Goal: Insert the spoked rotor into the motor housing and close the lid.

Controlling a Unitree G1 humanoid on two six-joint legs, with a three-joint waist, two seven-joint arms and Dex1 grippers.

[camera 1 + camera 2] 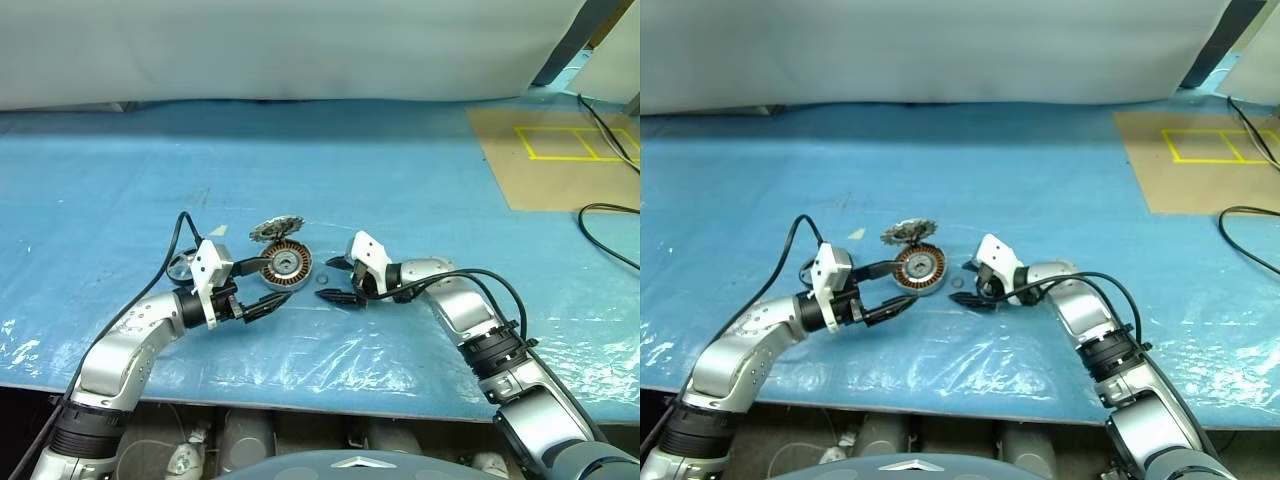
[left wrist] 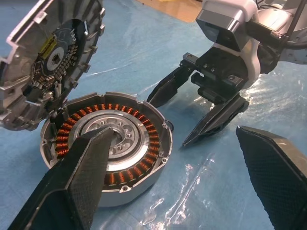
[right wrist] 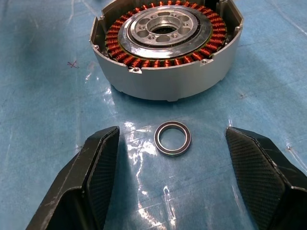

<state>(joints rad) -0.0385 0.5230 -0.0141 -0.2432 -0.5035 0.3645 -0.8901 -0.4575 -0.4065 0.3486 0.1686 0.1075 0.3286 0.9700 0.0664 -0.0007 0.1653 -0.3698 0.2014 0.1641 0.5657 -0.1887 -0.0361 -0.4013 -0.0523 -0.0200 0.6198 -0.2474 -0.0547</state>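
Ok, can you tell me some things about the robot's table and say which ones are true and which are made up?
1. The left gripper holds the spiky disc. False: its fingers are open and empty.
2. The copper-wound cup has nothing set inside it. True.
3. A small ring lies on the blue sheet near the cup. True.
4. The right gripper is shut tight. False: it is open, with the ring lying between its fingers.
5. The spiky disc leans at the cup's edge. True.

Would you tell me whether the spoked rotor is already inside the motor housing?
Out. The spoked rotor lies apart from the motor housing, whose windings lie uncovered.
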